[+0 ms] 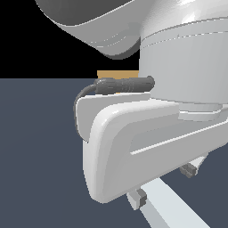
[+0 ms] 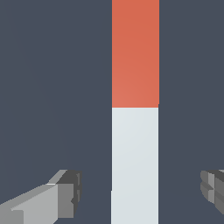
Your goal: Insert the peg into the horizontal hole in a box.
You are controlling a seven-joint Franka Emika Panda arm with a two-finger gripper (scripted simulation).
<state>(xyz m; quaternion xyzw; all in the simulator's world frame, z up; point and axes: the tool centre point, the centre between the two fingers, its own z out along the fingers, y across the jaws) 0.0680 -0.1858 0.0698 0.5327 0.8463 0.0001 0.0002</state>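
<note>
Arm: the Panda's white wrist and hand housing (image 1: 147, 133) fill most of the exterior view, close to the camera and leaning down over the desk.
Desk: a flat dark slate-blue surface (image 1: 35, 147) spreading under everything, ending at a black background at the far side.
Box: only a thin tan strip (image 1: 116, 74) shows at the far edge of the desk, above the black cable on the arm; the rest is hidden by the arm, and the hole cannot be seen.
Peg: it lies flat on the desk (image 2: 134, 131), red-orange end pointing away from the wrist camera, pale grey-white part running back between the fingers; in the exterior view only the pale part (image 1: 167, 205) shows, near the bottom, on the exterior view's right.
Claw: released (image 2: 140, 192), its jaws spread wide with one finger (image 2: 65, 194) on each side of the pale part, both clear of the peg with desk showing in the gaps.
</note>
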